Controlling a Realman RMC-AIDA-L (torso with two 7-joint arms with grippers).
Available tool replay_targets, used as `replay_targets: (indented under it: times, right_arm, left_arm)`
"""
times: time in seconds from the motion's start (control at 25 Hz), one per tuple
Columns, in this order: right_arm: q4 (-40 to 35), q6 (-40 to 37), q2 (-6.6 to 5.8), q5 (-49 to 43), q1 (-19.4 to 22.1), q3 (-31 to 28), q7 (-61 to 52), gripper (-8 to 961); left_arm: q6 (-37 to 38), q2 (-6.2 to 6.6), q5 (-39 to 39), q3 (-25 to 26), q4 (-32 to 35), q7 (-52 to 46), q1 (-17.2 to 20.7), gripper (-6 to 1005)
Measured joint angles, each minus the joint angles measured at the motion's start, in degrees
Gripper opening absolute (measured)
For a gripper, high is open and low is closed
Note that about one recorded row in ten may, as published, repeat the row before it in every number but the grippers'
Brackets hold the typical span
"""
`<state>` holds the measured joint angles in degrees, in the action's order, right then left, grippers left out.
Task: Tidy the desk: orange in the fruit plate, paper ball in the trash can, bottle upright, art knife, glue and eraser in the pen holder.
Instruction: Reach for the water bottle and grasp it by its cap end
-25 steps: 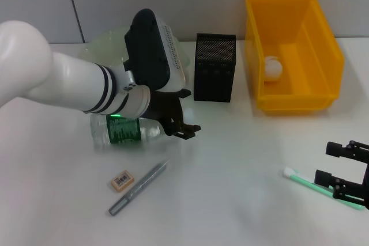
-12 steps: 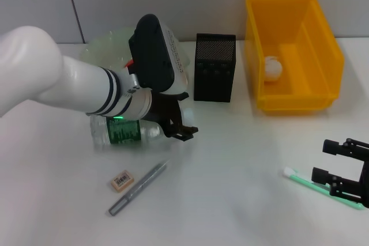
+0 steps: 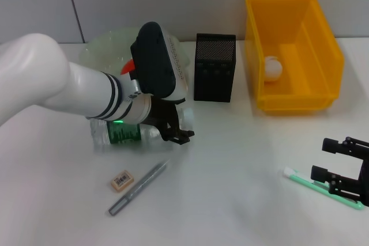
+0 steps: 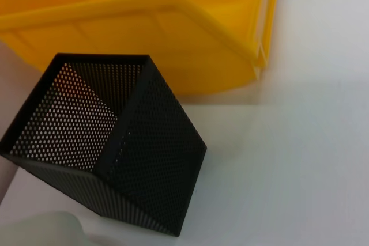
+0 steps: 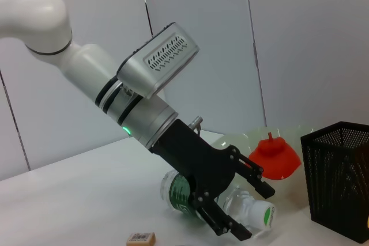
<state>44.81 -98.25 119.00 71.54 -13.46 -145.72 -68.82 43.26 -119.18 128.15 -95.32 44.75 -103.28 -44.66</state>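
A clear bottle with a green label lies on its side on the table. My left gripper is open, its fingers straddling the bottle's neck end; the right wrist view shows this too, with the gripper around the bottle. A tan eraser and a grey art knife lie in front of the bottle. A green glue stick lies by my open right gripper at the front right. The black mesh pen holder stands mid-back. A paper ball is in the yellow bin.
A pale green fruit plate sits behind my left arm, with an orange-red object on it. In the left wrist view, the pen holder stands close to the yellow bin.
My left gripper has come down and slightly left, closer onto the bottle's neck end. The right gripper has barely moved.
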Motion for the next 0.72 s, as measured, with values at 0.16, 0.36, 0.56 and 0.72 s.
replay_targets:
  times: [0.16, 0.36, 0.56, 0.72]
  right_arm:
    - [0.0, 0.1, 0.00, 0.0, -0.1, 0.0, 0.0, 696]
    - [0.0, 0.1, 0.00, 0.0, -0.2, 0.0, 0.0, 696]
    - [0.0, 0.1, 0.00, -0.1, -0.2, 0.0, 0.0, 696]
    - [0.0, 0.1, 0.00, -0.1, -0.2, 0.0, 0.0, 696]
  left_arm:
    - [-0.3, 0.00, 0.0, -0.1, -0.7, 0.0, -0.4, 810]
    - [-0.8, 0.00, 0.0, -0.1, -1.1, 0.0, -0.4, 809]
    - [-1.2, 0.00, 0.0, -0.1, -1.5, 0.1, -0.4, 790]
    - [-1.2, 0.00, 0.0, -0.4, -1.6, 0.2, -0.4, 716]
